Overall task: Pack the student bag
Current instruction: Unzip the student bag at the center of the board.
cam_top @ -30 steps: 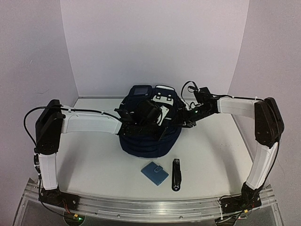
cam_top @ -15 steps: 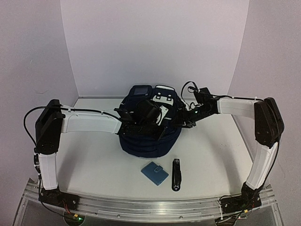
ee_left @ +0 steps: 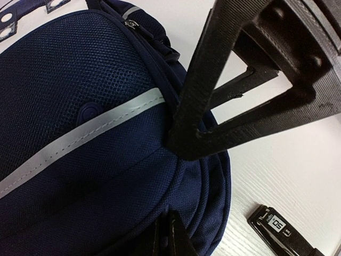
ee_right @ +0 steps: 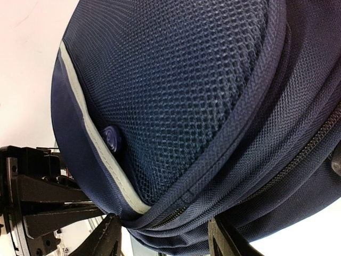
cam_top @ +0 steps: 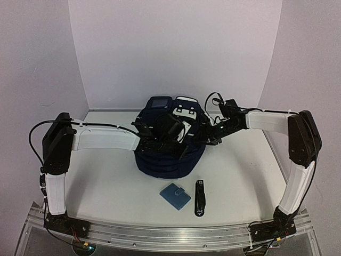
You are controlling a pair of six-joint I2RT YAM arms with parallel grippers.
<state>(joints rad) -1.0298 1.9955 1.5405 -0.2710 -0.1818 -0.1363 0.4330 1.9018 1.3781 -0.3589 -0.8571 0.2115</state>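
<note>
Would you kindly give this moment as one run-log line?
left fingers: closed at student bag seam | right fingers: open at its edge | wallet: on table

bag (cam_top: pixel 166 160): navy, lying mid-worktop (cam_top: pixel 101 181), white patches at its far end
left tool (cam_top: pixel 178 137): over the bag's top
right tool (cam_top: pixel 208 138): at the bag's right side
wallet (cam_top: pixel 175 196): blue, before the bag, beside a slim black item (cam_top: pixel 200 198)

Bright, even light; faint soft shadows on the table (cam_top: pixel 106 181). Close up, the bag (ee_right: pixel 176 96) mesh is sharp and the table glares white.
</note>
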